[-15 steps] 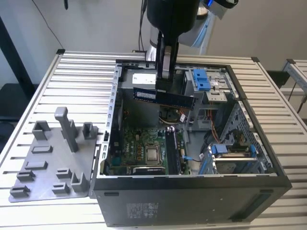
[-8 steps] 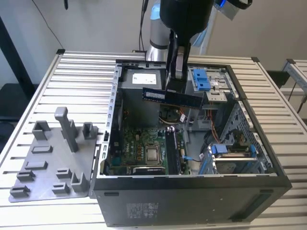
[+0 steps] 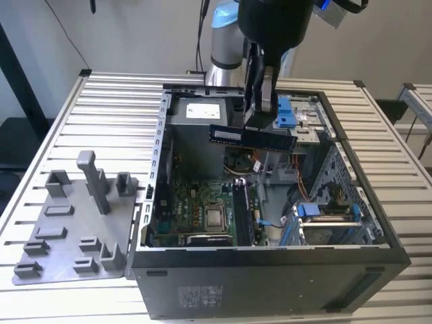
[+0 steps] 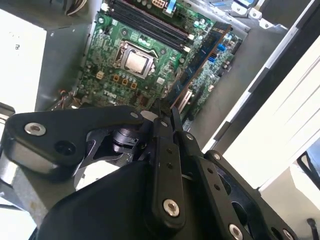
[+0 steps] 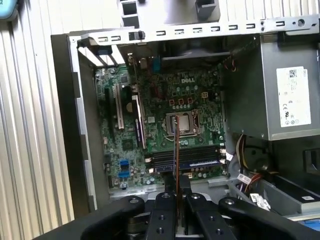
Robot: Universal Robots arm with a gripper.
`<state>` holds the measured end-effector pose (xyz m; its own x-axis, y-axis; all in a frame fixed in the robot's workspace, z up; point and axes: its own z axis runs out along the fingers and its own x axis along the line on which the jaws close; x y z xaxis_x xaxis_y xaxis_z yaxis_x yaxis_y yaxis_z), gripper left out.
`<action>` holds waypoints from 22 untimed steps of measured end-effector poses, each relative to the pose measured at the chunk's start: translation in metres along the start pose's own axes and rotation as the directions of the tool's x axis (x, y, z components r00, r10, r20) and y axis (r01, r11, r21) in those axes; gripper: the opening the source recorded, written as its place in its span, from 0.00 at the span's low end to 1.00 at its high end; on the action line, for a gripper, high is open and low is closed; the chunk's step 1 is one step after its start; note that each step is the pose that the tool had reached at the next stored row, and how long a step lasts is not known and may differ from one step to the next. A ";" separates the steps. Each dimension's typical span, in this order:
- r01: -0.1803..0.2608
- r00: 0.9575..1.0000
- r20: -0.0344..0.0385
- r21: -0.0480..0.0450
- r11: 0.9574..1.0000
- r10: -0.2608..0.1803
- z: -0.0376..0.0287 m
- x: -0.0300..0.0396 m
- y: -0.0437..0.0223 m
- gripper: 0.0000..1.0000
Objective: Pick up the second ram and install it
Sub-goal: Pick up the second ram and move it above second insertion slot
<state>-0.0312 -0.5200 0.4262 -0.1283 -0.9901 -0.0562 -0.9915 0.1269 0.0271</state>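
Observation:
The second ram (image 3: pixel 253 138), a long dark circuit-board stick, hangs level above the open computer case (image 3: pixel 270 270). My gripper (image 3: pixel 257 123) is shut on its upper edge. In the second wrist view the stick (image 4: pixel 200 62) runs out from between the fingers (image 4: pixel 165 140) over the green motherboard (image 4: pixel 110 70). The first wrist view has it edge-on as a thin line (image 5: pixel 177 147), straight above the dark memory slots (image 5: pixel 190 157) beside the processor (image 5: pixel 182 122). In the exterior view the slots (image 3: pixel 243 212) lie well below the stick.
A grey plastic tray (image 3: pixel 50 260) with blocks and a tall post (image 3: pixel 94 179) lies on the slatted table at the exterior view's left. Inside the case are the power supply (image 3: pixel 202 111), blue drive brackets (image 3: pixel 287 111), cables (image 5: pixel 245 177) and a metal drive cage (image 3: pixel 331 223).

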 end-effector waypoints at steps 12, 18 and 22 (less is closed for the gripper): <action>0.035 0.999 0.001 0.002 0.999 -0.035 0.0004 -0.0005 -0.0037 0.14; 0.035 0.999 0.001 0.003 0.999 -0.035 0.0004 -0.0005 -0.0037 0.14; 0.035 0.999 0.001 0.002 0.999 -0.035 0.0007 -0.0048 -0.0032 0.14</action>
<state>-0.0275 -0.5155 0.4257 -0.0931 -0.9940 -0.0580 -0.9955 0.0919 0.0227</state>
